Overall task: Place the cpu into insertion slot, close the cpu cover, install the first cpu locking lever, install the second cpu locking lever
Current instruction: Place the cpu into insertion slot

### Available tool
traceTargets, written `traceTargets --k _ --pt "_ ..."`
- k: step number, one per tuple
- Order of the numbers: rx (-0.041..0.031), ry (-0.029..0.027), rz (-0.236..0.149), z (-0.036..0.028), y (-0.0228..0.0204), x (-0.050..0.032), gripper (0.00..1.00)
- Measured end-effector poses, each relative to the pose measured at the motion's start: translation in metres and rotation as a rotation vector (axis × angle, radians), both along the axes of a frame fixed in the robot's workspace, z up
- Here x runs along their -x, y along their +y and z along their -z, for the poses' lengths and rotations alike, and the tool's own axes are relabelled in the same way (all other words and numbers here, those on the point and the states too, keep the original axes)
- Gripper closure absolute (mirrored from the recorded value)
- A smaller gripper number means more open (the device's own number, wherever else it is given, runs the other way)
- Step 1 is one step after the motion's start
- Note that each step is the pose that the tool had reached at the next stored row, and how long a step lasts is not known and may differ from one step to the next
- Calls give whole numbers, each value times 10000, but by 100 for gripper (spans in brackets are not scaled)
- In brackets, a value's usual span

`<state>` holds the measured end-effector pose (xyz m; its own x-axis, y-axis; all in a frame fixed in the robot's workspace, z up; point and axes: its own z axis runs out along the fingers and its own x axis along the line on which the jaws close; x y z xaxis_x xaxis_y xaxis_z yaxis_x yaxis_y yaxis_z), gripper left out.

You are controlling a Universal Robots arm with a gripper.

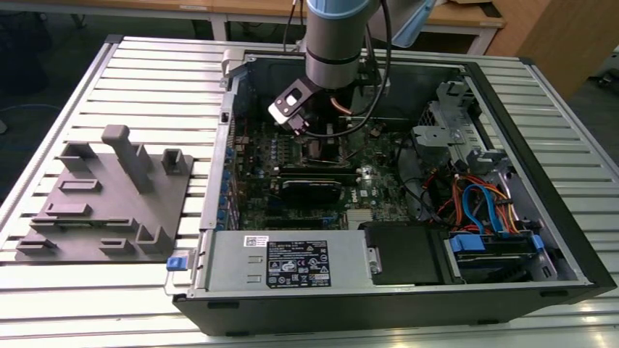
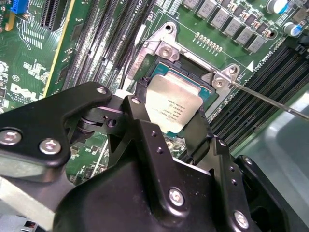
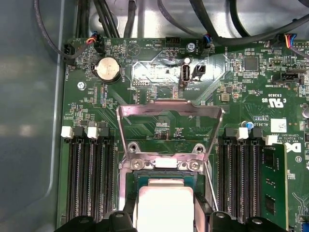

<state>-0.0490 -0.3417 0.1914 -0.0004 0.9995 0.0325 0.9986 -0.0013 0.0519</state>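
In the exterior view, the arm [image 1: 334, 36] reaches straight down into an open computer case [image 1: 387, 308] lying on a slatted table [image 1: 97, 308]. The gripper [image 1: 307, 138] sits low over the green board, in the half of the case farthest from the camera. A grey moulded tray [image 1: 106, 210] lies on the table toward the exterior view's left, apart from the case.

In the second wrist view, the two black fingers [image 2: 137, 116] stand either side of the cpu [image 2: 176, 104] and meet its opposite edges. The jaws are closed in only as far as the chip's width, with the chip between them. The cpu's silver top faces up and it sits directly over the socket [image 2: 161, 48], whose dark frame and silver rim show around its far edges. Whether it is fully seated I cannot tell. A thin wire lever [image 2: 270, 99] runs out from one corner of the socket. Long black memory slots [image 2: 96, 43] run along both sides.

In the first wrist view, the cover [image 3: 169, 107] stands swung up and open on its hinge at the far edge of the socket, with board showing through its window. The cpu lies just this side of that hinge, flanked by the fingertips. A round coin battery [image 3: 107, 69] sits on the board beyond the cover
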Motion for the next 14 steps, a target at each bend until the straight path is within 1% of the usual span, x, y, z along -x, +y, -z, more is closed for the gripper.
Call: traceTargets --k 8,14 --pt "7 0 36 26 0 -2 46" --pt "1 -5 41 22 0 -3 46"
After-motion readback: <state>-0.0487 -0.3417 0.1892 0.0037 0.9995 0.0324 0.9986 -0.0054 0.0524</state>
